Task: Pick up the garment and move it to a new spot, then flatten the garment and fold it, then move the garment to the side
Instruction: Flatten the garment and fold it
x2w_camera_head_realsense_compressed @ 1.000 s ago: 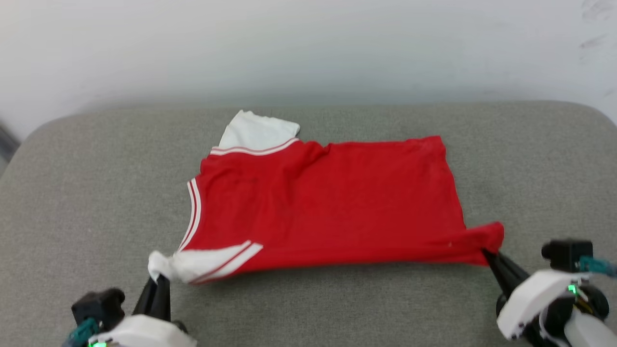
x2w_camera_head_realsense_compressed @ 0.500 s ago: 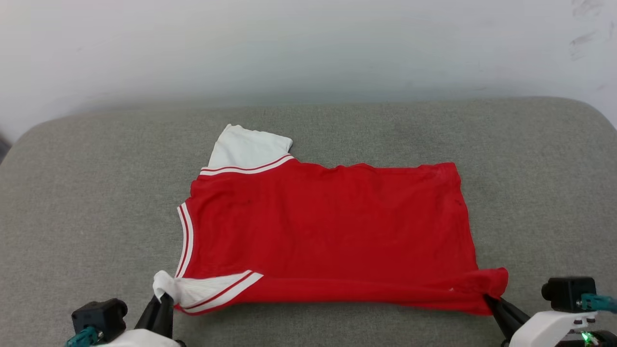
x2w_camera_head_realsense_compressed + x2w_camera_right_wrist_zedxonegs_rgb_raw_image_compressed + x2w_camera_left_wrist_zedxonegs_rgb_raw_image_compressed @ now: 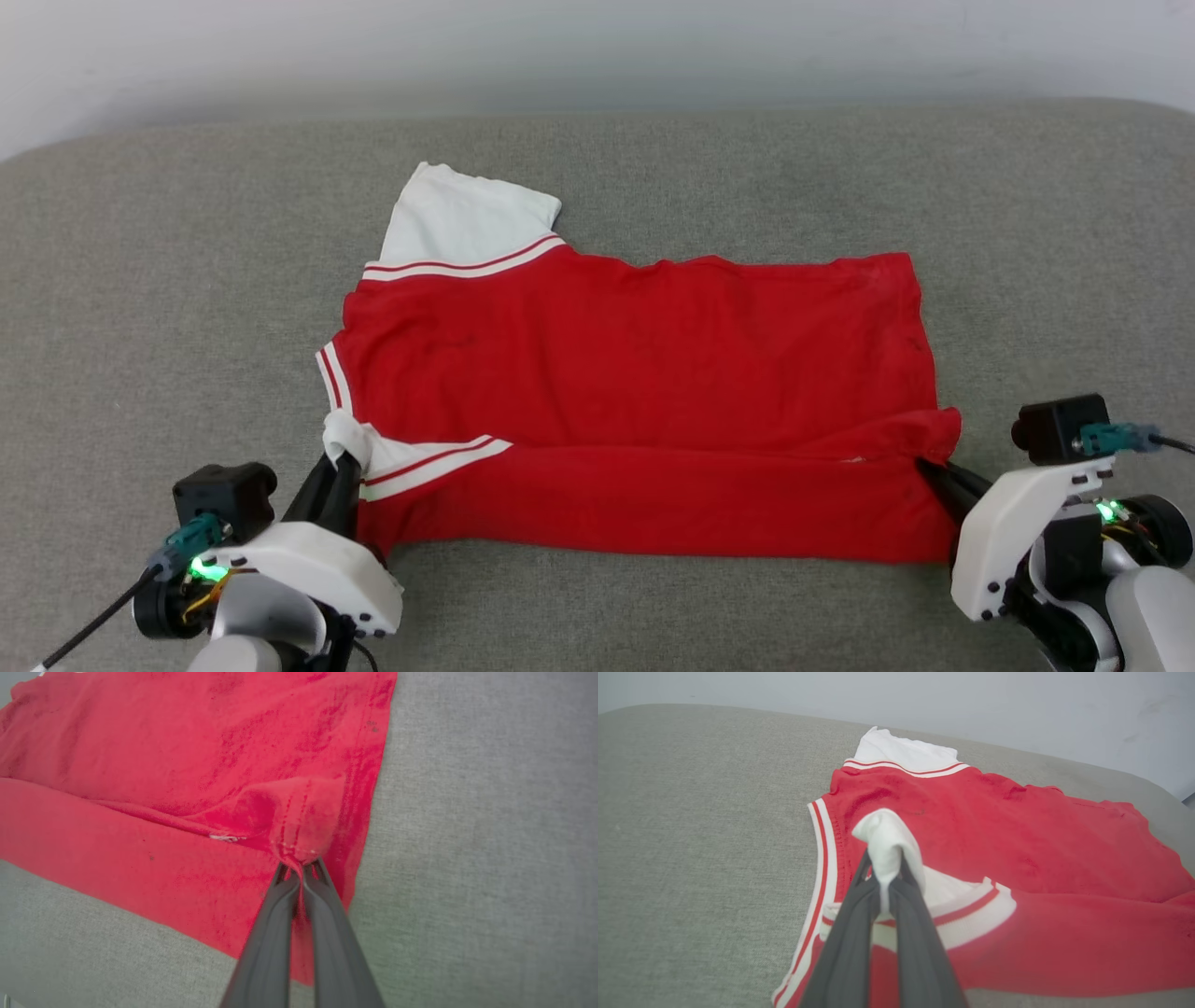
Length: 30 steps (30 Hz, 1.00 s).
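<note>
The shirt point(image 3: 635, 373) lies spread on its plain red side, stretched between the two grippers. The left gripper point(image 3: 341, 462) has its fingers pressed together on a bunched white sleeve point(image 3: 887, 840), which stands up past the fingertips. The right gripper point(image 3: 301, 870) is clamped tight on a puckered corner of the red hem. A band of red cloth lies under and behind both pinch points, with a crease running from one gripper to the other. The other sleeve point(image 3: 462, 219) lies flat, well ahead of the left gripper. A grey cushion point(image 3: 140, 280) lies beneath everything, and a pale wall point(image 3: 560, 37) rises beyond it.
</note>
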Available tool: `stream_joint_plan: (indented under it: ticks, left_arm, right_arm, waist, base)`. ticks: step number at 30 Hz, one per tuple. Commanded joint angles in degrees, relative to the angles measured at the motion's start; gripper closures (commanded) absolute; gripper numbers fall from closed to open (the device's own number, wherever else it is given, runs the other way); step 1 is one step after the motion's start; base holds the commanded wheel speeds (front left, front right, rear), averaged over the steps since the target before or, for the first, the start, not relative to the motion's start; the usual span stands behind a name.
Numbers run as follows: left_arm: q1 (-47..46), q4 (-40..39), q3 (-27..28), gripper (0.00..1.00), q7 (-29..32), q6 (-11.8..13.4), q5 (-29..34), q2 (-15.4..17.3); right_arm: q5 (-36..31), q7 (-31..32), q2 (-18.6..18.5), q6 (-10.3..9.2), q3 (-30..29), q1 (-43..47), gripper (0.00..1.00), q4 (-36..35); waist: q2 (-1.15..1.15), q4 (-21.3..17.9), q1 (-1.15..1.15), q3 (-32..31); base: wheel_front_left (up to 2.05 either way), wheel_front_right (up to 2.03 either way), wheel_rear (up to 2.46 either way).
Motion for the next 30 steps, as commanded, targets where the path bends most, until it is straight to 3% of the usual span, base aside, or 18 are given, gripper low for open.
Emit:
stream_joint_plan:
  ticks: [1, 10, 11, 12, 13, 14, 15, 22, 30]
  left_arm:
    - [-2.7, 1.8, 0.0, 1.00, -1.0, -0.7, 0.4, -0.1]
    - [-8.3, 10.2, -0.7, 1.00, -2.1, -3.0, -0.7, -1.2]
    - [-8.8, 11.5, -0.9, 1.00, -1.9, -3.5, -1.2, -1.3]
    - [-9.3, 12.7, -0.9, 0.89, -1.8, -4.0, -1.6, -1.4]
    - [-9.9, 14.0, -0.9, 0.56, -1.7, -4.4, -2.0, -1.5]
    - [-10.3, 15.2, -0.9, 0.05, -1.6, -4.7, -2.5, -1.7]
    - [-10.7, 16.2, -0.9, 0.00, -1.6, -5.1, -2.8, -2.0]
    - [-10.6, 19.9, 0.9, 0.00, -2.2, -5.3, -5.1, -1.8]
    - [-5.9, 15.4, 3.7, 0.00, 1.3, -3.5, -7.0, 2.1]
  right_arm:
    - [0.9, -0.9, -0.7, -0.05, 0.9, -2.5, 1.00, 2.0]
    - [2.1, -4.0, -2.2, -0.05, 4.3, -8.6, 1.00, 9.6]
    - [2.3, -4.5, -2.3, -0.05, 4.6, -8.8, 0.89, 10.7]
    - [2.4, -5.2, -2.4, -0.05, 5.0, -9.0, 0.71, 11.7]
    - [2.4, -5.9, -2.5, -0.05, 5.4, -9.3, 0.18, 12.6]
    - [2.9, -6.6, -2.4, -0.05, 5.7, -9.3, 0.00, 13.4]
    - [3.0, -7.4, -2.5, -0.06, 6.1, -9.3, 0.00, 14.1]
    - [5.0, -15.7, -3.5, -0.05, 6.3, -6.3, 0.00, 13.9]
    - [3.2, -26.9, -2.4, -0.05, 2.1, -0.1, 0.00, 7.0]
  waist:
    - [0.00, 0.3, 0.00, 1.9]
    - [0.00, 0.4, 0.00, 4.5]
    - [0.00, 0.4, 0.00, 4.6]
    - [0.00, 0.4, 0.00, 4.7]
    - [0.00, 0.5, 0.00, 4.8]
    - [0.00, 0.5, 0.00, 4.8]
    - [0.00, 0.5, 0.00, 4.7]
    - [0.00, 0.6, 0.00, 1.8]
    - [0.00, -0.1, 0.00, -3.1]
  base:
    - [0.00, 0.00, 0.00]
    - [0.00, 0.00, 0.00]
    - [0.00, 0.00, 0.00]
    - [0.00, 0.00, 0.00]
    - [0.00, 0.00, 0.00]
    - [0.00, 0.00, 0.00]
    - [0.00, 0.00, 0.00]
    - [0.00, 0.00, 0.00]
    - [0.00, 0.00, 0.00]
